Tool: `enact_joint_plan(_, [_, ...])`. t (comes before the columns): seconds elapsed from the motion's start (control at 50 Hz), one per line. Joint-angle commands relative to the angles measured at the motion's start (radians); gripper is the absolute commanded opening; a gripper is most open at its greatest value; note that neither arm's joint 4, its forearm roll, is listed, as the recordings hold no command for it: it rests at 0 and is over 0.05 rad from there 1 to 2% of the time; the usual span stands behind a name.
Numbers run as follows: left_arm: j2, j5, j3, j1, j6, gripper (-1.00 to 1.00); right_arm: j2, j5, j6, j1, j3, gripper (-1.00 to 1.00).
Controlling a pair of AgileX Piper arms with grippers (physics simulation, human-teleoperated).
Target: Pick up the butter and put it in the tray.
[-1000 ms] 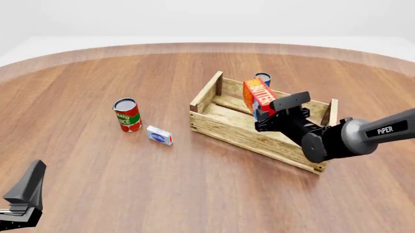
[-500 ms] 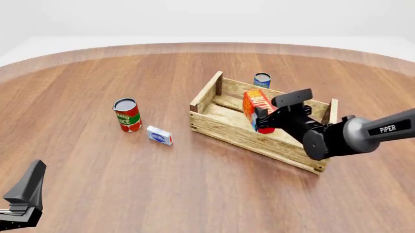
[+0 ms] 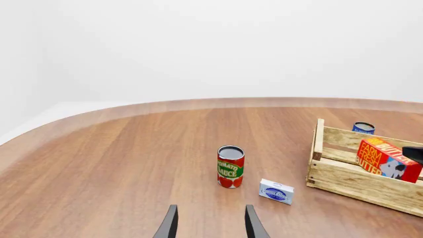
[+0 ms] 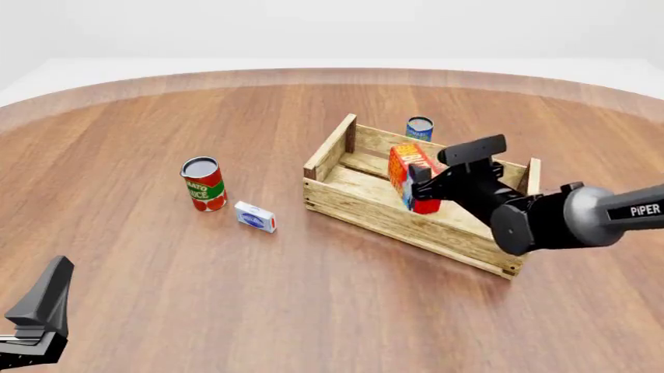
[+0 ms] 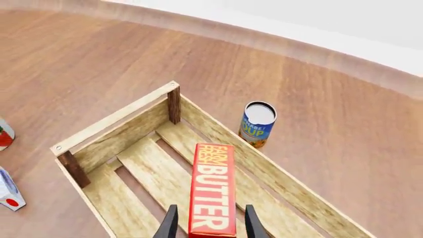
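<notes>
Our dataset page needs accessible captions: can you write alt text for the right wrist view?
The butter carton stands between the right gripper fingers, inside the slatted wooden tray. A blue soup can stands on the wooden table just outside the tray's wall.

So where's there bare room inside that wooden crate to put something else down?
The tray's slatted floor is bare between the butter and the end by the dark corner posts. The other end is crowded, with the right claw around the butter.
</notes>
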State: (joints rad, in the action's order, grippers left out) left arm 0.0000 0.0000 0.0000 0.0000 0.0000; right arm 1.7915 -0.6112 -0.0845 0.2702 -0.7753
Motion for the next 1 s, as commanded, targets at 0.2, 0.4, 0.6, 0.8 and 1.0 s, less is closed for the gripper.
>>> enact_joint_plan(0.2, [0.000,0.000,0.000,0.000,0.000,1.00,-0.112,0.030,0.006,0.010,0.040,1.00])
enact_joint_plan(0.4, [0.000,0.000,0.000,0.000,0.000,1.00,-0.177,0.030,0.016,0.002,0.071,1.00])
enact_joint_plan(0.6, [0.000,0.000,0.000,0.000,0.000,1.00,-0.262,-0.018,0.045,-0.020,0.119,1.00])
enact_joint_plan(0.8, [0.000,0.000,0.000,0.000,0.000,1.00,-0.304,-0.032,0.070,-0.030,0.143,1.00])
enact_joint_plan(1.0, [0.000,0.000,0.000,0.000,0.000,1.00,-0.328,-0.026,0.066,-0.038,0.153,1.00])
